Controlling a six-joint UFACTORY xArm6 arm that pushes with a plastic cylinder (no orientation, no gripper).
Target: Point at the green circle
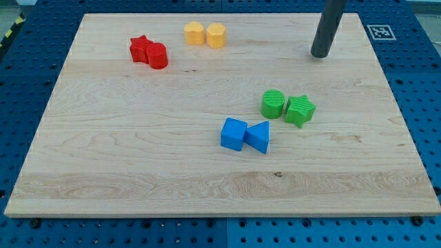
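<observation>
The green circle (273,104) sits right of the tabletop's (124,151) centre, touching the green star (300,111) on its right. My tip (320,55) rests well apart, toward the top right corner. No jaws here, just the rod. Blue cube (233,133) and blue triangle (259,136) lie nearer the bottom edge.

Pale wooden board (138,158) carries red, yellow, green and blue blocks; rod dark grey.

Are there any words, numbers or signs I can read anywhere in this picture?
No words or numbers can be read.
One sign: a black-and-white square code tag on the blue pegboard surface, past the light wooden board's top right corner; it carries a pattern, not letters.
The coloured blocks show no writing.
</observation>
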